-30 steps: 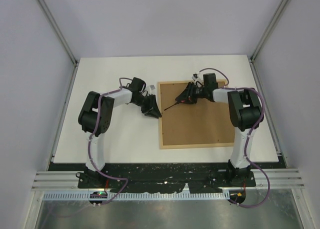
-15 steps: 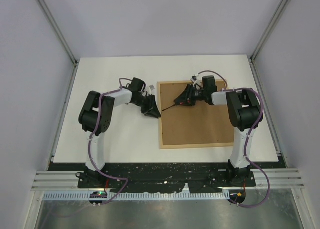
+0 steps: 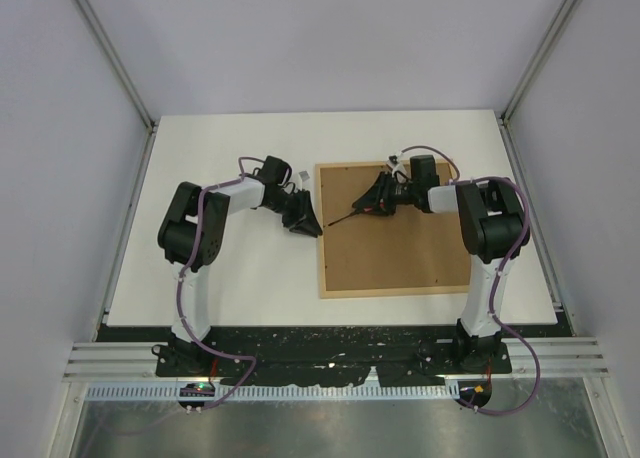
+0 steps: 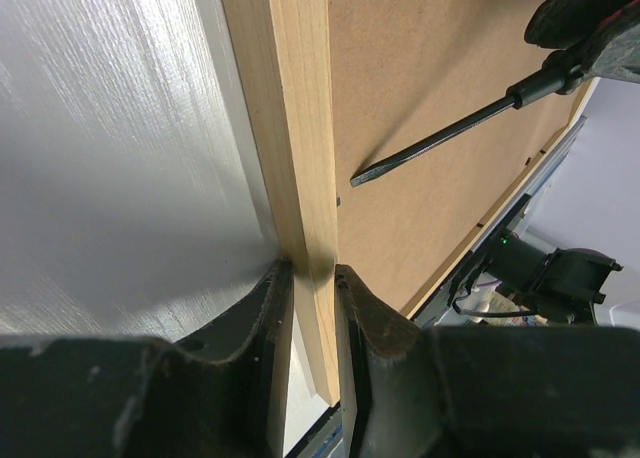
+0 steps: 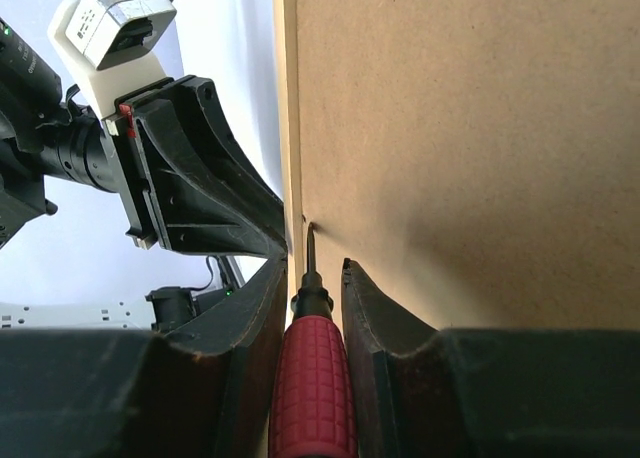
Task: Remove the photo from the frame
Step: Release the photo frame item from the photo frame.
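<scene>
frame (image 3: 395,292): brown back up | left gripper (image 4: 312,278): clamped on frame's left rail | right gripper (image 5: 310,278): gripping red-handled screwdriver (image 5: 313,378), tip near that rail

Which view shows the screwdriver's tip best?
Left wrist: the screwdriver shows its flat tip side-on beside the wooden frame. Right wrist looks down the shaft, foreshortened; top external gives only a thin dark line.

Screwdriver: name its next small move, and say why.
Probably ease the screwdriver tip to the small clip by the frame's left strip and lever it aside. The right gripper holds the tip just short of it over the backing; the left gripper pinches that strip, steadying the frame.
</scene>
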Action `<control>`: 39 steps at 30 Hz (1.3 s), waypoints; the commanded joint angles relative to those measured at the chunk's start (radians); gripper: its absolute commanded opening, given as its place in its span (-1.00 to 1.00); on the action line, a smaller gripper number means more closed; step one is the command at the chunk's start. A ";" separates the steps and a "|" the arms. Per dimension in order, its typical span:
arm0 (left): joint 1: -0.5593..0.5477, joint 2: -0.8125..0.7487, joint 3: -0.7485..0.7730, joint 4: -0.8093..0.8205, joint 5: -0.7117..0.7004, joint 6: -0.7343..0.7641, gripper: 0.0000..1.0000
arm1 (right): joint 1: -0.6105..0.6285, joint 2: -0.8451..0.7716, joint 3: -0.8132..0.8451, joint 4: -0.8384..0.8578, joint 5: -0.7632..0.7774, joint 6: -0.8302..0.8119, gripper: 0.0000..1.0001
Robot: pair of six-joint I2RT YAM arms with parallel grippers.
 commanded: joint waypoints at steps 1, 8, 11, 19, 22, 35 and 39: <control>-0.006 0.004 -0.006 0.042 0.022 -0.016 -0.48 | 0.005 -0.037 -0.011 0.052 0.010 0.007 -0.85; -0.009 -0.003 -0.008 0.045 0.027 -0.019 -0.48 | 0.035 -0.003 -0.007 0.103 0.016 0.044 -0.85; -0.011 -0.002 -0.011 0.048 0.027 -0.022 -0.49 | 0.044 0.000 -0.011 0.120 0.019 0.048 -0.85; -0.012 0.001 -0.009 0.056 0.033 -0.028 -0.57 | 0.072 0.014 -0.024 0.131 0.024 0.053 -0.84; -0.012 0.004 -0.012 0.057 0.034 -0.033 -0.64 | 0.097 0.025 -0.040 0.126 0.027 0.044 -0.85; -0.021 0.009 -0.012 0.066 0.025 -0.042 -0.74 | 0.199 -0.035 -0.093 0.080 0.102 0.050 -0.84; -0.021 0.000 -0.012 0.057 0.013 -0.038 -0.70 | 0.291 -0.179 -0.010 -0.141 0.294 0.003 -0.85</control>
